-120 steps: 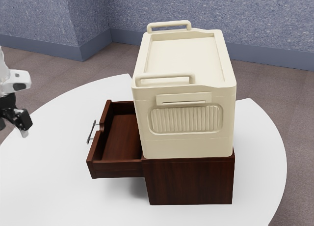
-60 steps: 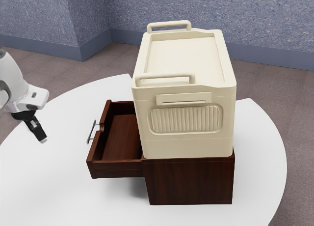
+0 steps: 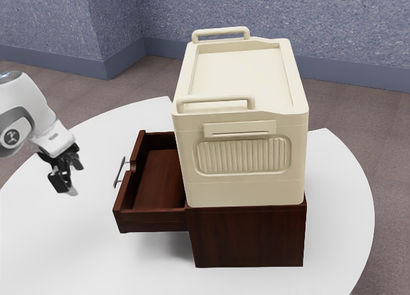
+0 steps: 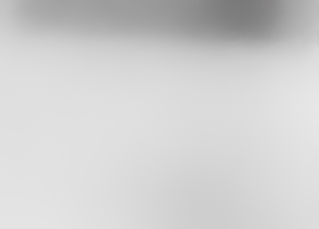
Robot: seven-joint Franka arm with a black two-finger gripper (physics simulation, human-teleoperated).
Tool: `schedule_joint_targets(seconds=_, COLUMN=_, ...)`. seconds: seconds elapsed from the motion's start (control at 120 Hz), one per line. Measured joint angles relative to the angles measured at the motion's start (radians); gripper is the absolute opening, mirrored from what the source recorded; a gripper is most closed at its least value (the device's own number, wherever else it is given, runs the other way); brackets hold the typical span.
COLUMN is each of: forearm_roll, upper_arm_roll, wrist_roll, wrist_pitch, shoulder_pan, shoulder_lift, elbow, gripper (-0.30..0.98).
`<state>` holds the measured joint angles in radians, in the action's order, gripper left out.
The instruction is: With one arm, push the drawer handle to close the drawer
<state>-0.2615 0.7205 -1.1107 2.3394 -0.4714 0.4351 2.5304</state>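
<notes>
Because the drawer (image 3: 154,220) stands extended toward the exterior view's left, its handle (image 3: 119,172) faces the gripper (image 3: 75,179) at centre left. The gripper is spread, empty and short of contact, presumably positioned for pushing toward the cabinet (image 3: 248,237), lower centre.

Indoors, kind unclear (blue walls (image 3: 333,19)).

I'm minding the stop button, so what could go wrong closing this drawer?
The handle is thin, so the gripper, fingers apart, might slip off it or snag. A hard shove on the drawer might slide the cabinet along the table, and the cream box on top might shift too.
</notes>
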Motion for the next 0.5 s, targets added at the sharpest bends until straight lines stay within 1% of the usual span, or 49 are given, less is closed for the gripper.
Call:
schedule_joint_targets(seconds=0.142, forearm_roll=0.021, upper_arm_roll=0.018, wrist_roll=-0.152, wrist_pitch=-0.002, shoulder_pan=-0.039, shoulder_lift=0.010, elbow=0.001, gripper=0.66)
schedule_joint_targets(seconds=0.267, forearm_roll=0.042, upper_arm_roll=0.025, wrist_roll=-0.252, wrist_pitch=0.000, shoulder_pan=-0.038, shoulder_lift=0.016, elbow=0.001, gripper=0.66)
schedule_joint_targets(seconds=0.342, forearm_roll=0.051, upper_arm_roll=0.028, wrist_roll=-0.284, wrist_pitch=0.003, shoulder_pan=-0.033, shoulder_lift=0.019, elbow=0.001, gripper=0.66)
schedule_joint_targets(seconds=0.5, forearm_roll=0.062, upper_arm_roll=0.030, wrist_roll=-0.300, wrist_pitch=0.027, shoulder_pan=-0.032, shoulder_lift=0.013, elbow=0.001, gripper=0.66)
